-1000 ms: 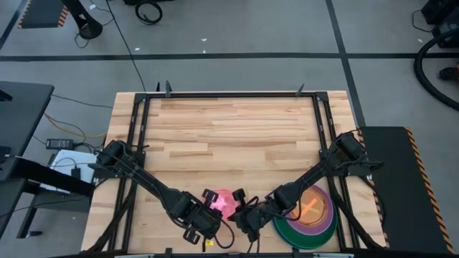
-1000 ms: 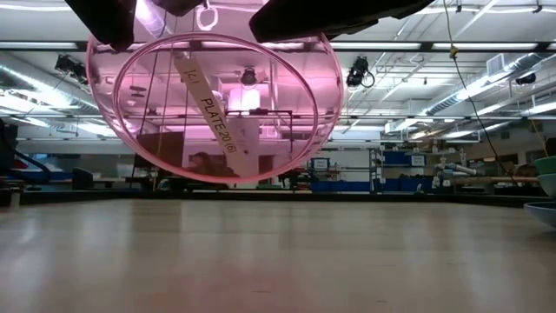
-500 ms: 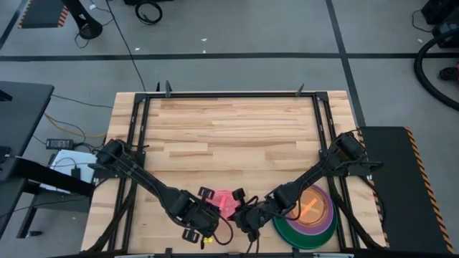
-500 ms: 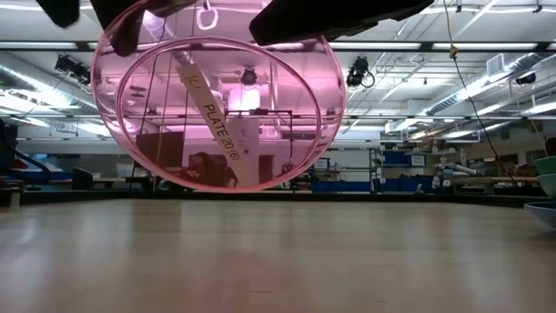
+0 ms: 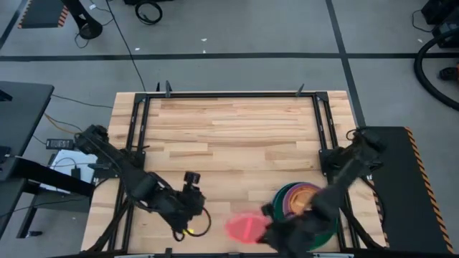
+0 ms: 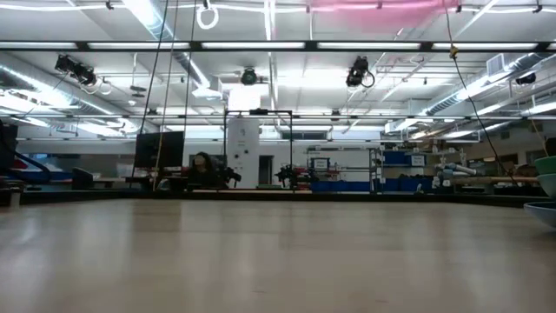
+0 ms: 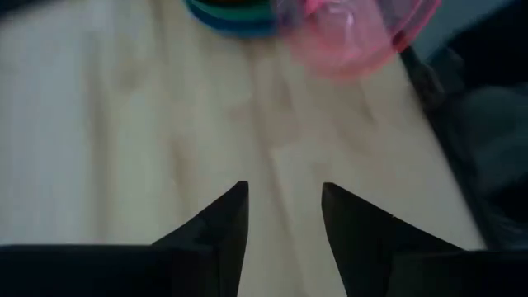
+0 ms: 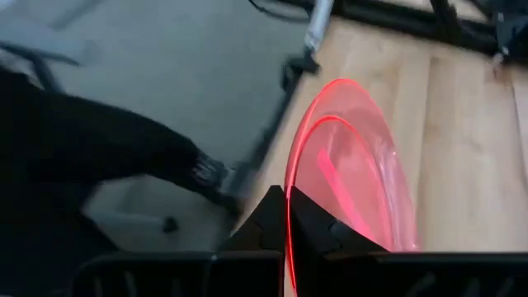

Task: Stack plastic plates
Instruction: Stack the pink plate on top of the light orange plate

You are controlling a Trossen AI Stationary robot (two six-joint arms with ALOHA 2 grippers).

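Note:
My right gripper [image 5: 264, 228] is shut on a small translucent pink plate [image 5: 244, 228], held in the air near the table's front edge, left of the stack of plates [image 5: 292, 195]. The same pink plate [image 8: 351, 165] is in the middle of the right wrist view. The stack rests flat on the table at the near right, large green and purple plates below and an orange one on top. My left gripper [image 5: 199, 197] is open with nothing between its fingers, left of the pink plate. In the left wrist view, the pink plate [image 7: 355, 33] and the stack [image 7: 231, 12] lie ahead of its fingers. My right gripper pinches the pink plate's rim [image 8: 288, 216] between its two fingers, at the edge nearest the stack. The fingers come from the table's right side. The plate is lifted clear of the table and juts out beyond the fingertips toward the left.
Bare wooden tabletop [image 5: 229, 136] stretches across the far half and the middle. A black metal frame [image 5: 229, 94] runs along the table's far, left and right sides. In the low view, the stack's edge [image 6: 547, 187] shows at the far right.
My left gripper has opened, let go of the pink plate and drawn back toward the table's left edge. My right gripper has kept hold of the plate and carried it up and toward the near edge. The plate, which stood on edge, now lies flatter.

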